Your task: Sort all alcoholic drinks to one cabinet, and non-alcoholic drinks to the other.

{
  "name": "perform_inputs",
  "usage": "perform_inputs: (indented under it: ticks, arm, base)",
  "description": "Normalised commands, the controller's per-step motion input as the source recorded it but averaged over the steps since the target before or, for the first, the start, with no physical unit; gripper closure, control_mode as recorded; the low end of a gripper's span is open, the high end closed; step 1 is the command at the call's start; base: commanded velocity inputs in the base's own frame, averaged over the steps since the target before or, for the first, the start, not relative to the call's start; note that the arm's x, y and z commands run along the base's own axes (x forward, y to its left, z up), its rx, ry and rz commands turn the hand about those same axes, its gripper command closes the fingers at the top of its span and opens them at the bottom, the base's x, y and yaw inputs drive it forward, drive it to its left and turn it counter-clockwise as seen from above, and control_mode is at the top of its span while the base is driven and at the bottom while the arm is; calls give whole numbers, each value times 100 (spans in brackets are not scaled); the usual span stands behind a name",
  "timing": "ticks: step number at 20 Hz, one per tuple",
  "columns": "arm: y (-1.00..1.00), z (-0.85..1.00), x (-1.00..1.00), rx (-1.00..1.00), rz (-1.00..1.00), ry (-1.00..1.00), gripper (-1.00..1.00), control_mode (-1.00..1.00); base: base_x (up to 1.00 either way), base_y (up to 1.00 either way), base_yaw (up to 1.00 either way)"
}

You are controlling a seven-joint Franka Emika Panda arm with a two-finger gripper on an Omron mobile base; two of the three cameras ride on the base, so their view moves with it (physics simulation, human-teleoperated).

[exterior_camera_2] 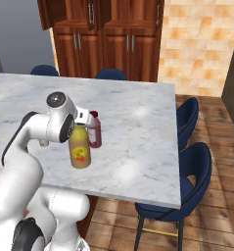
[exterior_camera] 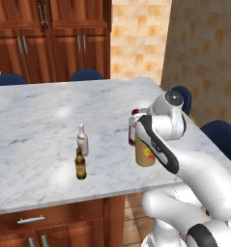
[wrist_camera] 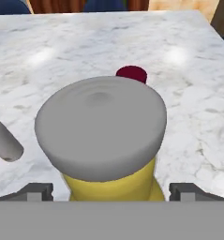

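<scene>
My gripper (wrist_camera: 111, 191) is open, its two fingertips (wrist_camera: 36, 191) standing wide on either side of the mustard-yellow bottle (wrist_camera: 114, 183) just below its broad grey cap (wrist_camera: 100, 126), with gaps showing on both sides. That yellow bottle (exterior_camera: 145, 155) (exterior_camera_2: 81, 149) stands upright near the counter's front edge. The maroon bottle (exterior_camera_2: 95, 131) (exterior_camera: 132, 129) stands right behind it, and its cap (wrist_camera: 131, 73) peeks over the grey cap. The whitish bottle (exterior_camera: 82, 140) and the amber bottle (exterior_camera: 80, 165) stand together further left. The wooden cabinet (exterior_camera: 49, 43) (exterior_camera_2: 108, 39) is behind the counter, upper doors open, lower doors shut.
The marble counter (exterior_camera: 35, 111) (exterior_camera_2: 143, 127) stretches wide around the bottles. Blue chairs stand along its far side (exterior_camera: 86, 75) and its right side (exterior_camera_2: 194, 164) (exterior_camera: 224, 137). A pale rounded tip (wrist_camera: 5, 143) shows at the hand view's left edge.
</scene>
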Motion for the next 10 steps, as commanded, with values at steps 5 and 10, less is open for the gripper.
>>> perform_inputs:
  ticks: [5, 10]
  arm:
    - [-20, 76, -80, 1, 4, 1, 100, -100]
    - [-30, 74, -79, 3, 11, -2, 100, -100]
  base:
    - [0, 0, 0]
    - [0, 0, 0]
